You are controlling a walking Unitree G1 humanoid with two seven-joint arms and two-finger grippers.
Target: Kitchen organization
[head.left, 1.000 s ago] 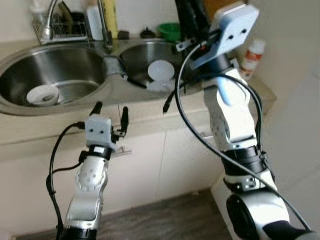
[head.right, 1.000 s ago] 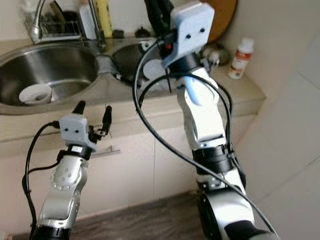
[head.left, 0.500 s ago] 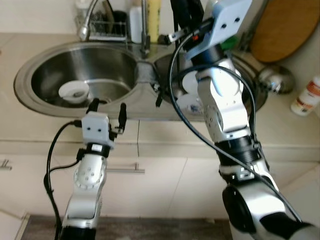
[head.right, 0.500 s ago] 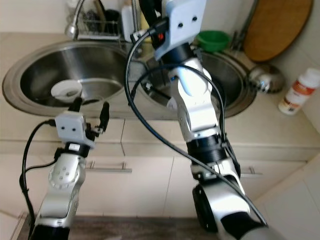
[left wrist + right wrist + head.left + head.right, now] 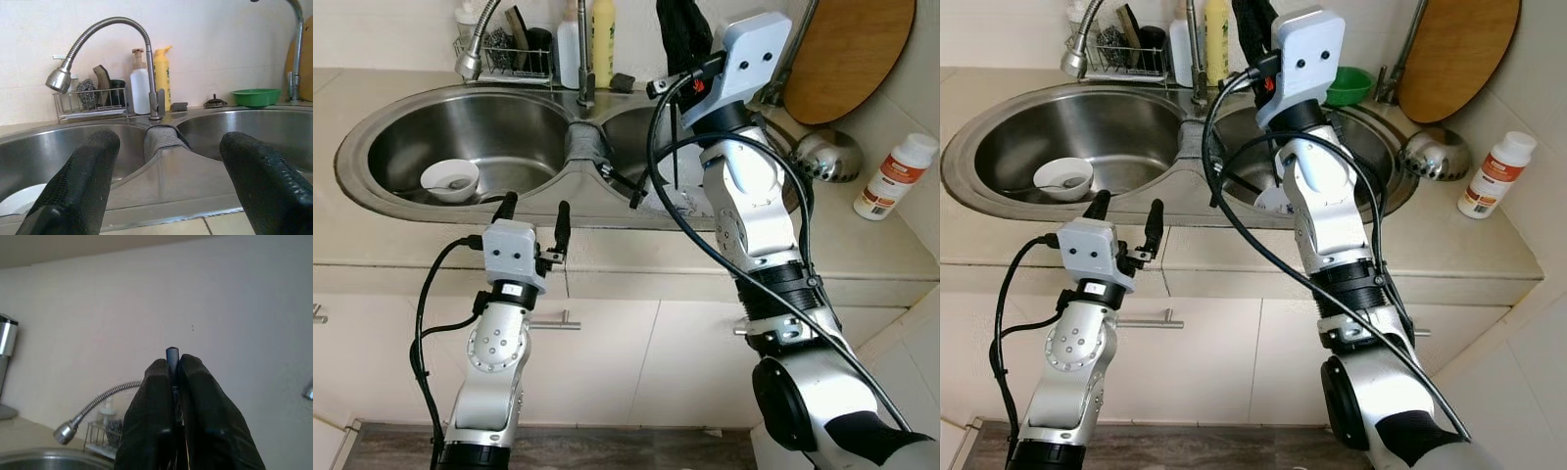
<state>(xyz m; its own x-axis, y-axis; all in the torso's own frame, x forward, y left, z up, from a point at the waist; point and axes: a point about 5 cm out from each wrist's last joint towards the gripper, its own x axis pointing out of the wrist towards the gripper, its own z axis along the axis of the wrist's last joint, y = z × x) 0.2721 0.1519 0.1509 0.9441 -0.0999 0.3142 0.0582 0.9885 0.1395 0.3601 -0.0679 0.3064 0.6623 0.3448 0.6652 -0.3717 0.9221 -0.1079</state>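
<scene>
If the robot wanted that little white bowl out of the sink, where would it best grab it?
Probably by the rim, coming straight down from above. The white bowl sits upright on the floor of the left basin, mouth up, so one finger could go inside and one outside. The spoon-like thing inside suggests gripping the bare edge.

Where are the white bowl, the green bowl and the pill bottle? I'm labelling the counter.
white bowl (image 5: 449, 179), left eye view, its rim.
green bowl (image 5: 1349, 85), right eye view, its side.
pill bottle (image 5: 1494, 177), right eye view, its label.

A steel-grey sink (image 5: 372, 137) holds a white bowl (image 5: 449, 179). A yellow bottle (image 5: 603, 27) stands at the upper middle, beside a green basin (image 5: 1349, 84), a tan-brown board (image 5: 847, 54) and an orange-labelled white bottle (image 5: 895, 176) at right.
</scene>
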